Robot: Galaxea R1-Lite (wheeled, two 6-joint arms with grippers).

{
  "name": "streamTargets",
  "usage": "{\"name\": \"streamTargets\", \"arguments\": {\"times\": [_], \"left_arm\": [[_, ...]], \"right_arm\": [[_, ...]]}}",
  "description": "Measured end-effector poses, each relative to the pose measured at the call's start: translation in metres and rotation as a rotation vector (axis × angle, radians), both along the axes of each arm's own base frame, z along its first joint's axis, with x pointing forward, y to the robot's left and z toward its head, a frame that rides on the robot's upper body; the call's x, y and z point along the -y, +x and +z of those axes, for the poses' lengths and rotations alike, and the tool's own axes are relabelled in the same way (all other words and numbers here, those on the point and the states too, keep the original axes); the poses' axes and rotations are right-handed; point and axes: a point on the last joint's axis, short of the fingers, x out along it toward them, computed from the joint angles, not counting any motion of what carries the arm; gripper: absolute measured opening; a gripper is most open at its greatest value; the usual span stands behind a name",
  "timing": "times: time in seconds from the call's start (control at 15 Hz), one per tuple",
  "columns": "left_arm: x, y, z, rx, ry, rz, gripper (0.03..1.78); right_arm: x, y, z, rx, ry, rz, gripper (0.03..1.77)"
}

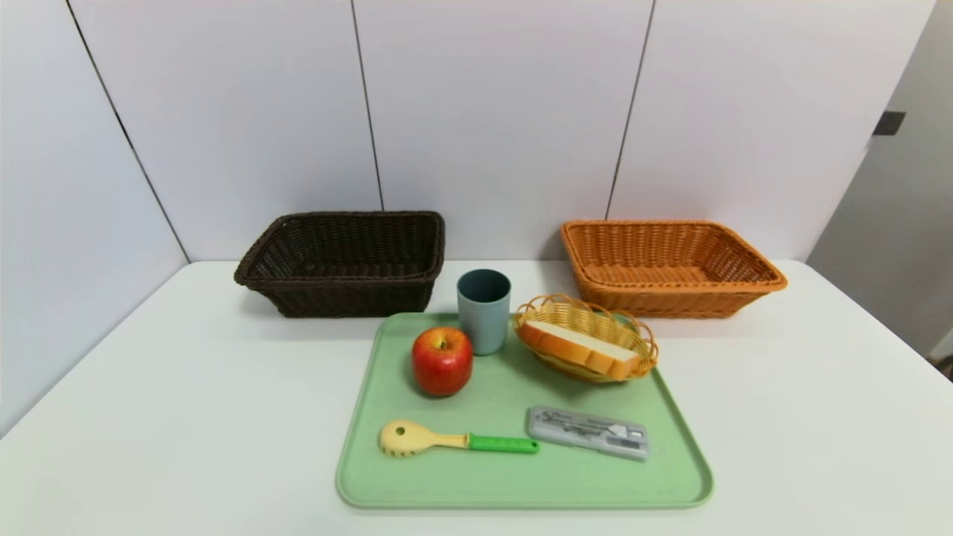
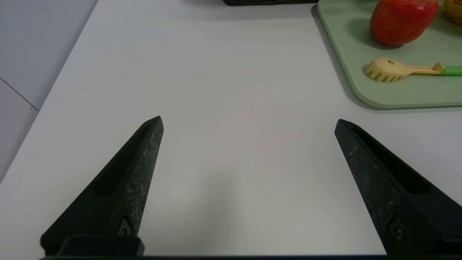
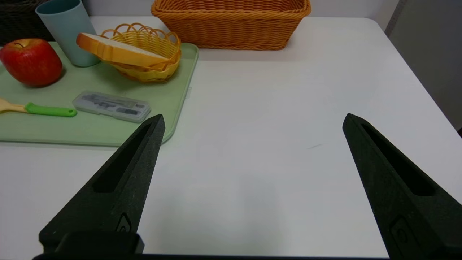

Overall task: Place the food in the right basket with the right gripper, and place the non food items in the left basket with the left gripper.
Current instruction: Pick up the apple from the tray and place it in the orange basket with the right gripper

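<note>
While all but the two large baskets sit on the pale green plastic tray (image 1: pixel 521 476), nothing is held. Red apple (image 1: pixel 442 360) at the tray's 10 o'clock; blue-grey plastic cup (image 1: pixel 484 310) at 12, touching no neighbour; white bread slice (image 1: pixel 579 347) in a small yellow wicker basket (image 1: pixel 627 336) at 1 o'clock. Cream pasta spoon with green handle (image 1: pixel 456 439) at 7 o'clock, clear grey cutlery case (image 1: pixel 588 432) at 4. Dark brown woven basket (image 1: pixel 344 262) at 11 o'clock of the white surface (image 1: pixel 186 417), orange woven basket (image 1: pixel 670 266) at 1. Left hand (image 2: pixel 248 122) spread wide over bare surface, well apart from the tray; right hand (image 3: pixel 253 119) spread too, just beside the tray's corner.
</note>
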Motion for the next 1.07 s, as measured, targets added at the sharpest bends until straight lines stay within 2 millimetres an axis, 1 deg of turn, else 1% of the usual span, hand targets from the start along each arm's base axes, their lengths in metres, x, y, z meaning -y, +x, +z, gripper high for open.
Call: {"name": "streamTargets", "arguments": {"times": [0.2, 0.47, 0.67, 0.8, 0.93, 1.07], "left_arm": [[0.001, 0.019, 0.03, -0.055, -0.016, -0.028, 1.69], [0.001, 0.051, 0.056, -0.151, -0.031, -0.064, 1.69], [0.001, 0.076, 0.078, -0.193, -0.035, -0.061, 1.69], [0.001, 0.092, 0.091, -0.208, -0.036, -0.061, 1.69], [0.001, 0.106, 0.1, -0.22, -0.038, -0.065, 1.69], [0.001, 0.114, 0.104, -0.24, -0.042, -0.067, 1.69]], "right_arm": [[0.0, 0.023, 0.038, -0.064, 0.03, -0.004, 1.7], [0.0, 0.058, 0.077, -0.146, 0.041, -0.002, 1.7], [-0.001, 0.086, 0.097, -0.199, 0.046, 0.013, 1.7], [-0.001, 0.101, 0.11, -0.242, 0.047, 0.016, 1.7], [-0.001, 0.114, 0.12, -0.285, 0.047, 0.015, 1.7], [-0.001, 0.127, 0.126, -0.311, 0.046, 0.016, 1.7]]}}
